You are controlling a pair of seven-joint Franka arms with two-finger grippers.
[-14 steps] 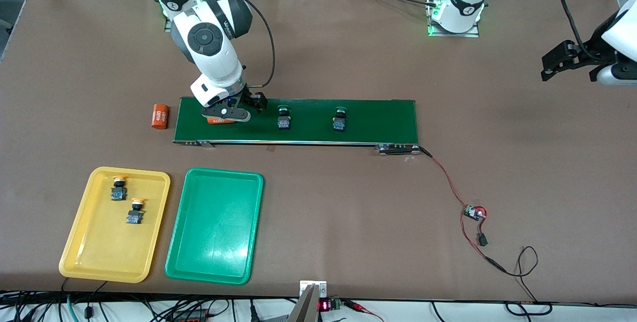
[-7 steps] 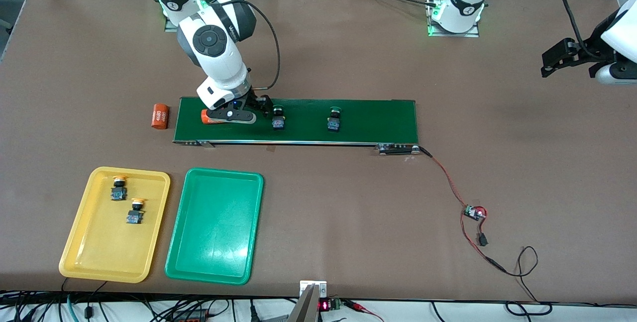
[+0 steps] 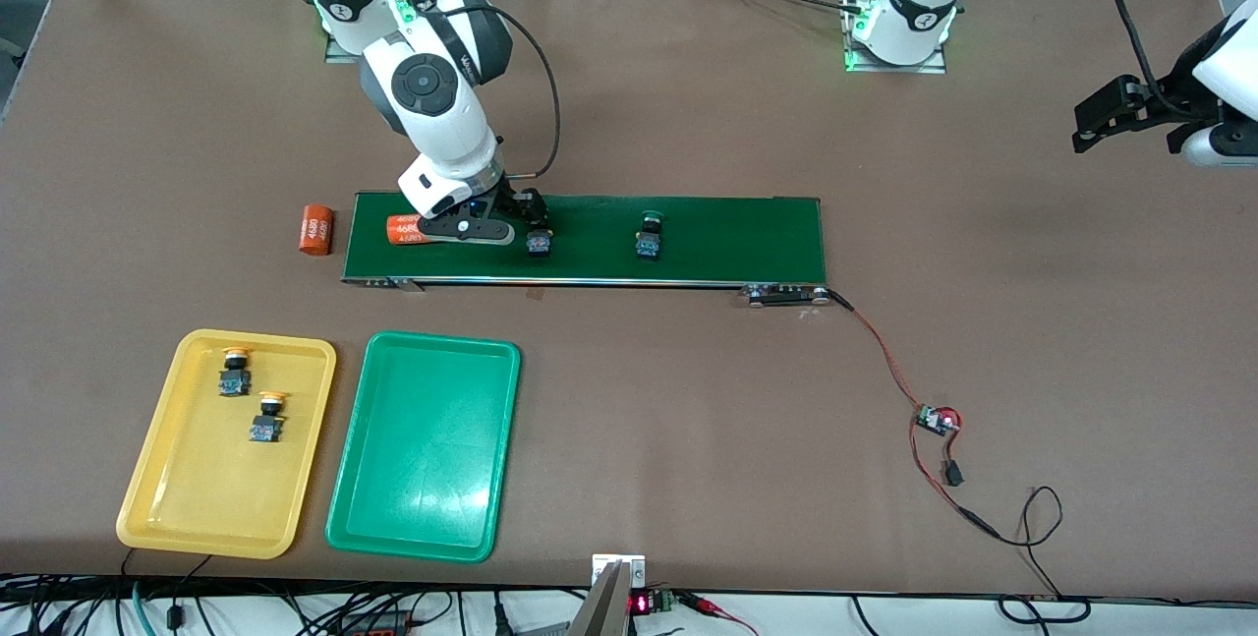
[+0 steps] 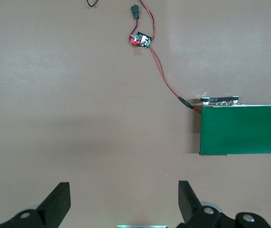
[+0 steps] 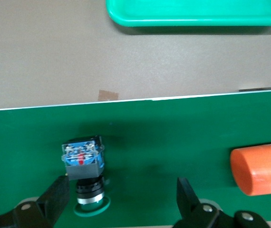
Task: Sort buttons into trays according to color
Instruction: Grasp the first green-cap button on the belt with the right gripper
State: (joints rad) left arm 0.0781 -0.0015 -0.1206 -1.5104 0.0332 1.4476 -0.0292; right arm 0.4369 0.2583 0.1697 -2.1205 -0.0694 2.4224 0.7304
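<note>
Two green-capped buttons lie on the dark-green conveyor belt: one right at my right gripper, the other farther toward the left arm's end. In the right wrist view the near button lies between my open fingers, close to one finger; my right gripper is low over the belt. Two yellow-capped buttons lie in the yellow tray. The green tray holds nothing. My left gripper is open and empty, waiting over bare table.
An orange "4680" cylinder lies on the belt beside my right gripper; another lies on the table off the belt's end. Red wires and a small circuit board trail from the belt's other end.
The belt carried both green buttons and the orange cylinder toward the right arm's end. My right gripper moved along the belt to the nearer green button. The left arm stayed still.
</note>
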